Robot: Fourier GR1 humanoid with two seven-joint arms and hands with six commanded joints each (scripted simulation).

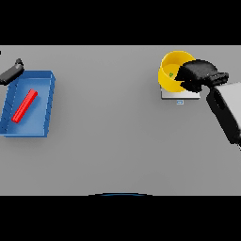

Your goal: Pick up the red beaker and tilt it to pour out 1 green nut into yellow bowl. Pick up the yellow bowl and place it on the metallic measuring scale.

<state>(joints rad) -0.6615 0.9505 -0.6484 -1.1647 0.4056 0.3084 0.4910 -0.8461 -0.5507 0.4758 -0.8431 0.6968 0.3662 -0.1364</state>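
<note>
I see my right hand (200, 75) curled round the yellow bowl (170, 66) on the scale (180, 95); green nut (171, 74) inside; the left hand's (12, 71) fingers I cannot tell; red beaker (24, 106) lies in the blue tray (47, 101).

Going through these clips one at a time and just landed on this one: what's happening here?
The right hand is at the yellow bowl, fingers curled over its rim, and the bowl sits on the metallic scale at the table's far right. A green nut lies inside the bowl. The red beaker lies on its side in the blue tray on the left, with the left hand at the tray's far corner, touching nothing.
</note>
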